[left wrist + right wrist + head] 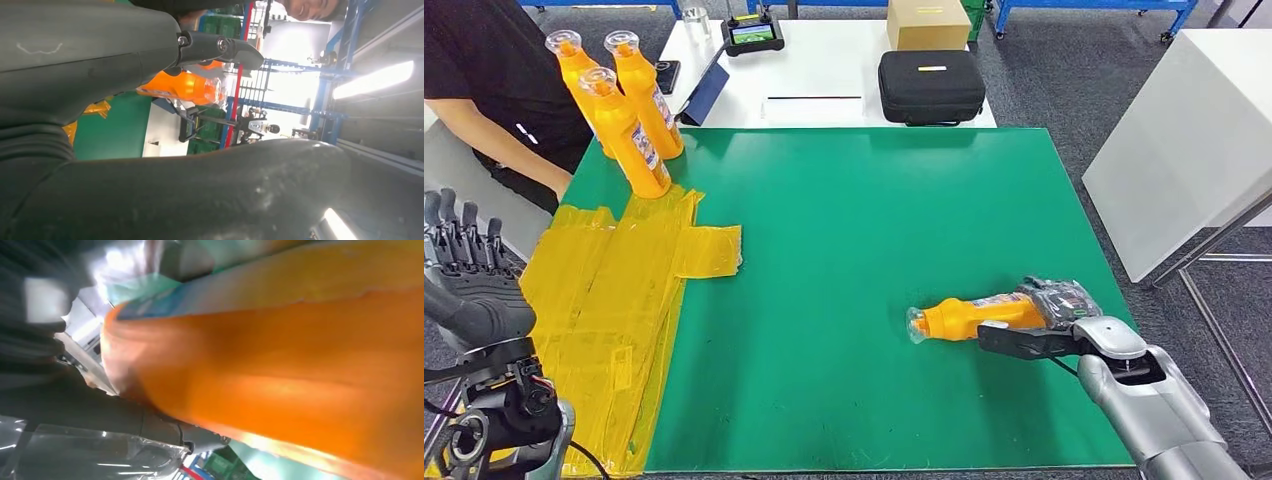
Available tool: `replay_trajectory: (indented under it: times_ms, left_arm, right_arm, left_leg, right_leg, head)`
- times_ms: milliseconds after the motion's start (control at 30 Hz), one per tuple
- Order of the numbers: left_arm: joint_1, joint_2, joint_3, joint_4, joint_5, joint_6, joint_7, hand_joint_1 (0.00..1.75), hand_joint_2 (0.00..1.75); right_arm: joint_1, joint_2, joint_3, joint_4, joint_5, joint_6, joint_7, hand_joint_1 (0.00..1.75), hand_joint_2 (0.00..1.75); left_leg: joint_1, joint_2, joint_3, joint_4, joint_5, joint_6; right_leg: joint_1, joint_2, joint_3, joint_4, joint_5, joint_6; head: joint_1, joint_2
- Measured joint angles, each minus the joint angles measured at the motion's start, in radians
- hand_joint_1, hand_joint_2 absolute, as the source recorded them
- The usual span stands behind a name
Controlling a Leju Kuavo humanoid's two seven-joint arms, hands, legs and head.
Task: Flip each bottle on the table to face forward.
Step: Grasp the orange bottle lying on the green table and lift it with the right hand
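The bottle [969, 318] lying on the mat looks like glossy orange plastic with a clear cap and a printed label. The green mat [854, 250] is smooth and matt, with wrinkled yellow tape [614, 300] along one side. The right hand [1049, 320] has a crinkly transparent film over it; its arm [1159, 415] is brushed silver metal.

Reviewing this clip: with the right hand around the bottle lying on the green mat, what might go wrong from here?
1. The right hand grips the lying bottle near its base end, so the long neck may swing or slip when raised.
2. It lies close to the green mat's right edge, so a fumble might roll it off.
3. The three upright bottles stand tightly clustered beside a person's arm; setting another there could topple them.
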Motion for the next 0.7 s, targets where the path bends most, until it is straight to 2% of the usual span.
replay_trajectory:
  times_ms: [567,633,700]
  left_arm:
    - [0.016,0.0,0.004,-0.005,0.008,-0.005,-0.005,0.0,0.0]
    - [0.017,0.0,0.004,-0.005,0.01,-0.015,0.011,0.0,0.0]
    - [0.023,0.001,0.004,-0.005,0.025,-0.044,0.055,0.0,0.0]
  right_arm:
    - [-0.045,0.006,0.052,0.055,-0.055,0.042,-0.003,1.75,1.75]
    - [-0.042,0.007,0.047,0.052,-0.088,0.054,-0.004,1.75,1.75]
    - [-0.03,0.009,0.024,0.038,-0.186,0.08,-0.028,1.75,1.75]
  left_leg:
    - [0.0,0.0,0.011,0.0,-0.001,0.0]
    - [0.0,0.0,0.011,0.0,-0.001,0.0]
    - [0.001,0.0,0.012,0.0,-0.001,-0.001]
  right_leg:
    - [0.001,0.0,0.01,-0.001,0.0,0.0]
    - [0.001,0.0,0.011,-0.001,0.0,0.0]
    - [0.001,0.0,0.012,-0.001,-0.001,0.0]
  head:
    - [0.0,0.0]
    - [0.0,0.0]
    - [0.0,0.0]
